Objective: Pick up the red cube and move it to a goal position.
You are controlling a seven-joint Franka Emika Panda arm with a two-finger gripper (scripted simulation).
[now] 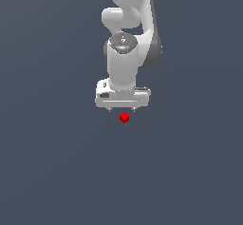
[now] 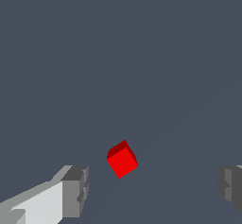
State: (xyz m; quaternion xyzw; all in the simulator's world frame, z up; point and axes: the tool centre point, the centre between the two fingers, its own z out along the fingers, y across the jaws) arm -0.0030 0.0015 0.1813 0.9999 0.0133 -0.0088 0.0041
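So the cube [image 1: 124, 117] is sitting on the plain dark grey floor [image 1: 52, 172], tiny and bright red, with nothing touching it. In the wrist view the cube [image 2: 122, 159] is showing up rotated, one corner pointing toward the camera side, with its top face looking brighter than the side one.

The gripper [image 1: 122, 109] is hanging just over it, fingers spread wide and gripping nothing. In the exterior view only the two little fingertips [image 1: 110, 109] are poking out under the white hand body, and the cube is lying just below them, roughly centred between the two. The wrist view is backing that up: the cube is lying in the open gap between the grey pads [image 2: 75, 190], clear of both, a bit closer to the one with the white finger behind it. The other pad is barely peeking in at the frame edge.

Above that, the white arm [image 1: 124, 62] is pointing straight down over the spot.
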